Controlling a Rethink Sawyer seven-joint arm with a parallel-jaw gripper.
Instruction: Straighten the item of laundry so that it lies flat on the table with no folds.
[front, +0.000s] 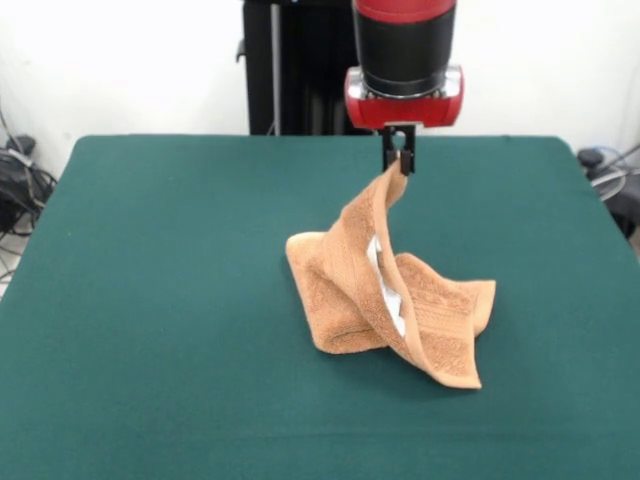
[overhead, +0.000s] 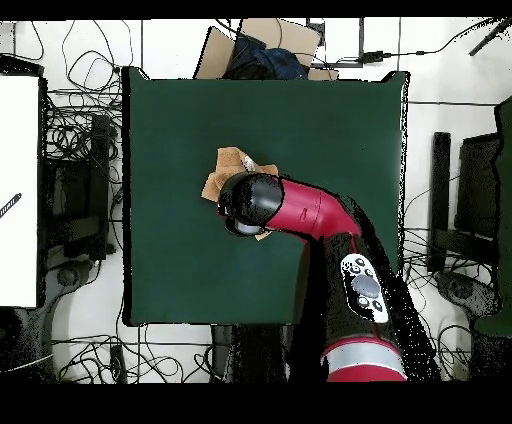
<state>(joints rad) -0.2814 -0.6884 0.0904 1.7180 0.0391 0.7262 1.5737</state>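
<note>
The light orange-brown terry towel (front: 385, 300) is crumpled near the middle of the dark green table (front: 150, 300). One corner is pulled up into a peak and the rest lies folded on the felt, with a white label (front: 385, 280) showing in a fold. My gripper (front: 399, 155) hangs from the red and black arm and is shut on the towel's raised corner. In the overhead view the arm (overhead: 300, 210) covers most of the towel (overhead: 222, 172), and the gripper itself is hidden under the arm's head.
The robot's black pedestal (front: 290, 65) stands at the far edge. Cables (overhead: 80, 170) lie on the floor around the table (overhead: 330, 130). A cardboard box (overhead: 262, 45) with dark cloth sits beyond the table's edge.
</note>
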